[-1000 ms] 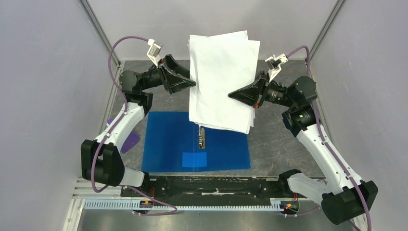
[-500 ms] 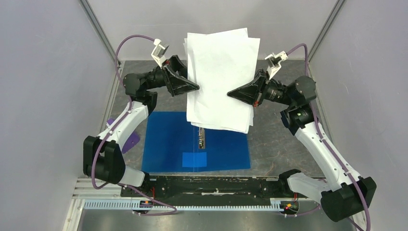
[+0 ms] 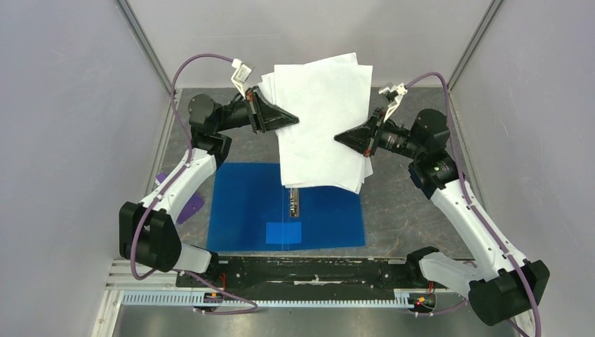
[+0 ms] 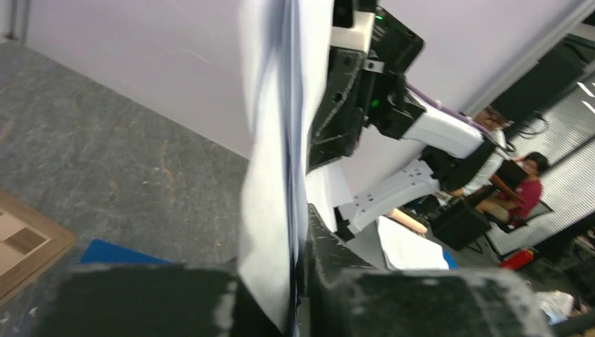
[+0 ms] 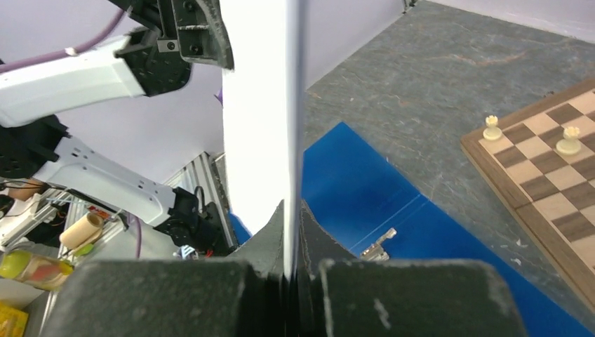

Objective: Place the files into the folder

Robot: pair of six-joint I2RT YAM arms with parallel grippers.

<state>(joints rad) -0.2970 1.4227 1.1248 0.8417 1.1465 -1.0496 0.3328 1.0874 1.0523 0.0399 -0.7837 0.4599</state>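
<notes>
The files [image 3: 323, 119], a loose stack of white sheets, hang upright in the air above the open blue folder [image 3: 245, 203], which lies flat on the table with its metal clip [image 3: 295, 202] along the spine. My left gripper [image 3: 293, 121] is shut on the stack's left edge; in the left wrist view the sheets [image 4: 270, 175] run between its jaws [image 4: 281, 239]. My right gripper [image 3: 339, 138] is shut on the right side of the stack, and in the right wrist view the paper edge [image 5: 259, 105] is pinched at its jaws [image 5: 293, 210], above the folder [image 5: 365, 189].
A wooden chessboard [image 5: 547, 154] with two pale pieces [image 5: 492, 127] lies on the grey table beyond the folder; its corner [image 4: 28, 242] shows in the left wrist view. A purple object [image 3: 188, 205] lies left of the folder, under the left arm. Grey walls close in both sides.
My left gripper has moved in onto the stack's left edge and closed from wide open onto the sheets. The stack has shifted slightly. The right gripper has kept its grip.
</notes>
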